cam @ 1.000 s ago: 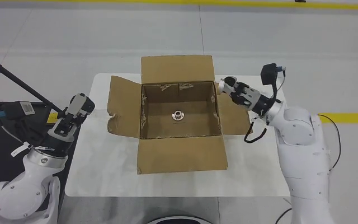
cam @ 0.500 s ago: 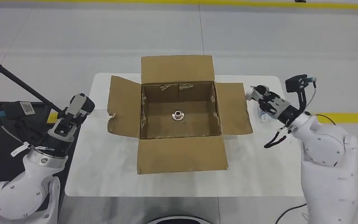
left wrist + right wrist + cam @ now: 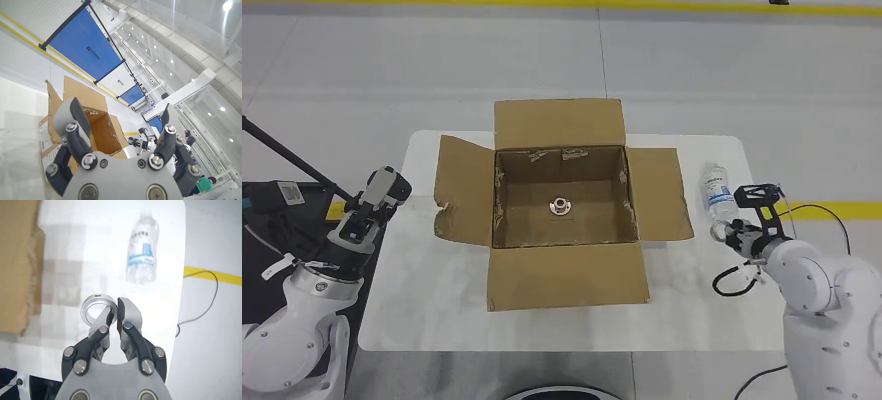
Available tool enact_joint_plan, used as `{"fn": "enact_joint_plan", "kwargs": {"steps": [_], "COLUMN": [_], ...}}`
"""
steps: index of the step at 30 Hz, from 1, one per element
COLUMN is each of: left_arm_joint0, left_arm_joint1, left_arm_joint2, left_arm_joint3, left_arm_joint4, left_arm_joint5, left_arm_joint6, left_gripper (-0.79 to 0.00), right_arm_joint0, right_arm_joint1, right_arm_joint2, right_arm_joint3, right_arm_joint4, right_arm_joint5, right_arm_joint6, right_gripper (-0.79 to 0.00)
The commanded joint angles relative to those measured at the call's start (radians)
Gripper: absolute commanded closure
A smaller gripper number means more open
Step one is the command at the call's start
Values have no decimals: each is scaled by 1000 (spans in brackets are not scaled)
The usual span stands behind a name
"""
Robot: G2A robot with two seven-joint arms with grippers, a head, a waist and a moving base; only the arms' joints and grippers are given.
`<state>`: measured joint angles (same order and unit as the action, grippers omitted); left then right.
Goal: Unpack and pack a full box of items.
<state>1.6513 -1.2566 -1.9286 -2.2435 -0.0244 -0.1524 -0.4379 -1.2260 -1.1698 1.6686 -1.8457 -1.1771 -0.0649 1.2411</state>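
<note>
An open cardboard box (image 3: 562,205) sits mid-table with its flaps spread, and one small metal part (image 3: 559,206) lies on its floor. My right gripper (image 3: 114,311) is shut on a silver metal ring (image 3: 98,309), pinching the ring's wall just above the white table near the right edge (image 3: 726,233). A clear water bottle (image 3: 142,260) with a blue label lies on the table just beyond it (image 3: 716,189). My left gripper (image 3: 121,115) hangs open off the table's left side, nothing between its fingers, facing the box (image 3: 98,121).
The white table (image 3: 442,300) has bare room in front of the box and on its left. A black cable (image 3: 206,298) trails over the floor past the table's right edge. A yellow floor line (image 3: 842,211) runs behind the right arm.
The right arm has swung from over the box's right flap out to the table's right edge, carrying the ring. The bottle it covered now lies in plain sight. The left arm kept still.
</note>
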Motion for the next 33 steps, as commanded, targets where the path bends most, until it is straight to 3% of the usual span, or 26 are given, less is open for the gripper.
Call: {"fn": "enact_joint_plan", "kwargs": {"steps": [1, 10, 21, 23, 27, 29, 33], "left_arm_joint0": [0, 0, 0, 0, 0, 0, 0], "left_arm_joint1": [0, 0, 0, 0, 0, 0, 0], "left_arm_joint2": [0, 0, 0, 0, 0, 0, 0], "left_arm_joint3": [0, 0, 0, 0, 0, 0, 0], "left_arm_joint4": [0, 0, 0, 0, 0, 0, 0], "left_arm_joint5": [0, 0, 0, 0, 0, 0, 0], "left_arm_joint6": [0, 0, 0, 0, 0, 0, 0], "left_gripper": [-785, -785, -785, -785, -785, -785, -785], "right_arm_joint0": [15, 90, 148, 155, 166, 169, 174], "right_arm_joint1": [0, -1, -8, -9, -10, -10, -10], "right_arm_joint2": [-10, -57, -106, -107, -111, -112, -115], "right_arm_joint3": [56, 259, 340, 354, 373, 378, 378], "right_arm_joint4": [-14, -110, -132, -127, -113, -104, -100], "right_arm_joint5": [36, 160, 225, 225, 224, 220, 213], "right_arm_joint6": [17, 24, -22, -33, -47, -53, -60], "right_gripper": [0, 0, -6, -77, -92, -169, -215]}}
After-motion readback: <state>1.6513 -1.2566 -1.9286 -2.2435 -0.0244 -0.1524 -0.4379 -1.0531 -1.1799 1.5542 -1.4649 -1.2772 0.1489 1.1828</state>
